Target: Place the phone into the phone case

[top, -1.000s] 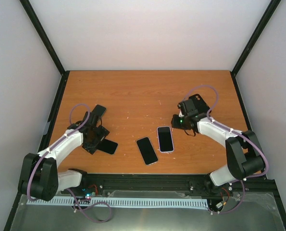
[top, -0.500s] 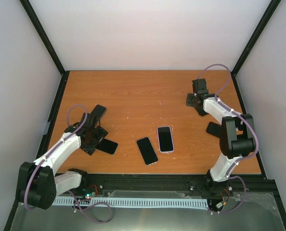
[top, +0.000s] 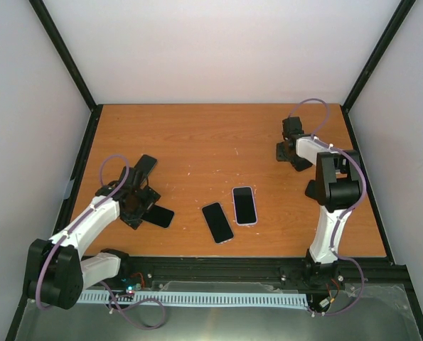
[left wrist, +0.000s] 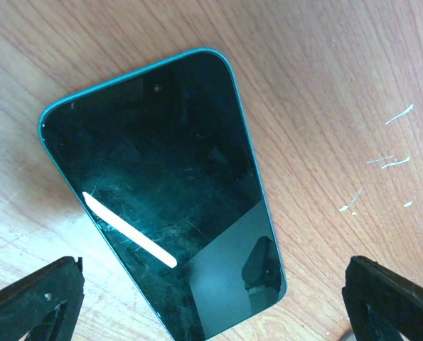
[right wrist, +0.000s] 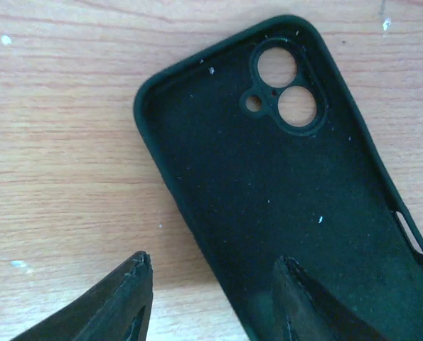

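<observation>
Phone (left wrist: 168,192), teal-rimmed with its black screen up, lies at left on the worktop (left wrist: 339,85) under the released left pincer (left wrist: 211,305); dark case (right wrist: 282,185), hollow side up, lies far right under the half-open right pincer (right wrist: 211,284)

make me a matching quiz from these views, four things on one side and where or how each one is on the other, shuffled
Things:
1. teal-edged phone
2. phone case
3. light-rimmed phone
4. left end effector

Place or state:
a. fingers wide open
b. in the middle, next to a darker phone
c. hollow side up, lens cutouts showing
d. lying screen up, far left

Pairs: 1-d, 2-c, 3-b, 4-a
</observation>
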Robot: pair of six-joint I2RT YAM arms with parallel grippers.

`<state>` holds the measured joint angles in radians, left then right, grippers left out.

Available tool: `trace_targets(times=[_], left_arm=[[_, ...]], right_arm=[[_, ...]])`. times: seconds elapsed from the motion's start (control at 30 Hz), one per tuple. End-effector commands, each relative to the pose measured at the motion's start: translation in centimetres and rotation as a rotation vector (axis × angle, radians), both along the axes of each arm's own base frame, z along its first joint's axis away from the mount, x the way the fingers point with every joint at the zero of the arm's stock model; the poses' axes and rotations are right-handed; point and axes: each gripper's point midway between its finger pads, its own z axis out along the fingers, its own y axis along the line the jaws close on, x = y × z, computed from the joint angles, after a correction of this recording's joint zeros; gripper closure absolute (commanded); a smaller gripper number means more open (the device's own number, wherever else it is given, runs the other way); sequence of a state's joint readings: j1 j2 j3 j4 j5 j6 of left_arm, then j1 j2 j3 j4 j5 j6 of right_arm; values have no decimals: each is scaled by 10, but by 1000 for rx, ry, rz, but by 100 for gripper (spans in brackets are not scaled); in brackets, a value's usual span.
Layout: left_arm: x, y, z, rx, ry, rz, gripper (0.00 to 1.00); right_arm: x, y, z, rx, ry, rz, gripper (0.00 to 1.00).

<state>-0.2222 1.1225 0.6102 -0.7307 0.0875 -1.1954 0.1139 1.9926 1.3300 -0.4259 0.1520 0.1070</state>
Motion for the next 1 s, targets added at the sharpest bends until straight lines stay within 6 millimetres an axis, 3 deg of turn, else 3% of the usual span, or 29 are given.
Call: trace_targets(times=[0.0,0.23,0.5,0.67,0.8,0.97], left_arm=[[3,-3,2,-27,-18,-2,1],[0,-2,0,-21,-14,-7,1],[3,0,4,-11,-14,11,1],[7,1,8,-3,-18,17,1],[11,2,14,-2,-26,28,0],[11,3,18,-7,-29,56,0]], right_arm=[[4,-10,-8,-41,33,25,54],[6,-13,-20,-71,69,37,57],[0,-2,-18,-7,77,51,82],[-8,9,-8,85,55,32,96],[-17,19,7,172,44,-6,97],[-41,40,31,268,44,-39,97]])
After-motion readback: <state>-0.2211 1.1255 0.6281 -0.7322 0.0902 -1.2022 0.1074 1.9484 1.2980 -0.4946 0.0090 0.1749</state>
